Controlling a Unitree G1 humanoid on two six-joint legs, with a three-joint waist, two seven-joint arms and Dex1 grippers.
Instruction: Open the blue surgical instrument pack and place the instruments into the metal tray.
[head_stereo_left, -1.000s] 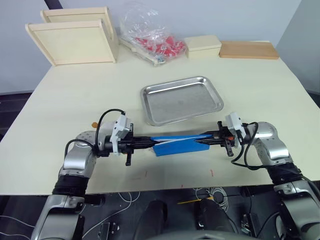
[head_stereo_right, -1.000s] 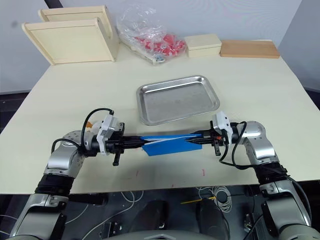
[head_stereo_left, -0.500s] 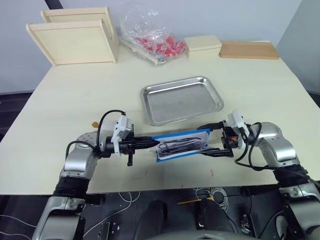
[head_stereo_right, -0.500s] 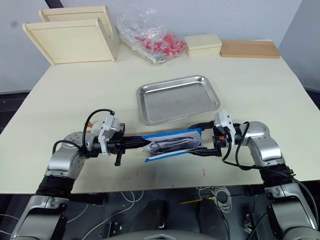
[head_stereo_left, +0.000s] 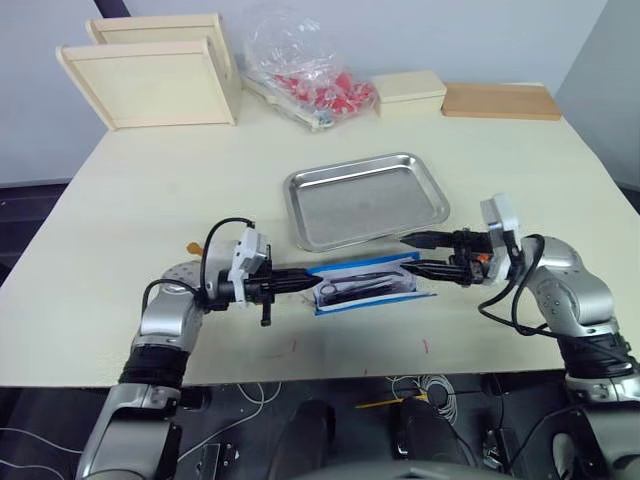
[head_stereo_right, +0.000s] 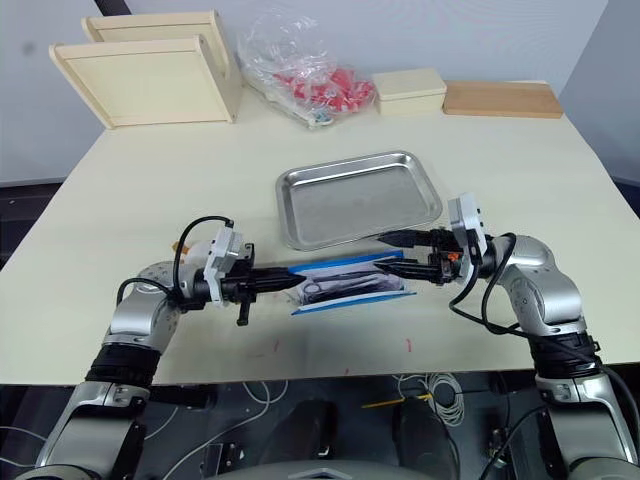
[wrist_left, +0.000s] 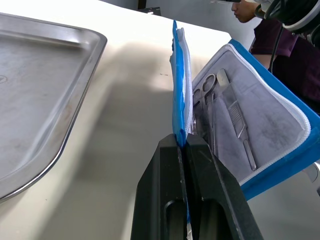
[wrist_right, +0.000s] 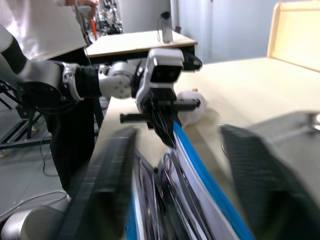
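On the bench (head_stereo_left: 120, 200), near its front edge and just in front of the metal tray (head_stereo_left: 366, 199), we see the blue surgical instrument pack (head_stereo_left: 368, 284) held up on its edge by our left gripper, only partly open; the instruments (wrist_left: 220, 112), slim silver tools with ring handles, sit tucked in the lining's pockets, none of them in the tray; the tray itself holds nothing we can make out. Our left gripper (head_stereo_left: 308, 283) reaches in from the pack's left end with its fingers pressed together on the blue edge of the pack, and in the left wrist view that edge stands upright between the two black fingers (wrist_left: 162, 200) while the far flap falls open to the side; our right gripper (head_stereo_left: 408, 254) hovers at the pack's right end with its fingers spread, one above the other, and we see no part of the pack caught between them. At the back of the bench stand two pale wooden boxes (head_stereo_left: 160, 75) on the left, a clear plastic bag of red items (head_stereo_left: 305, 75) beside them, a small cream box (head_stereo_left: 408, 92) and a flat brown board (head_stereo_left: 500, 99) further right; a person stands beyond the bench in the right wrist view.
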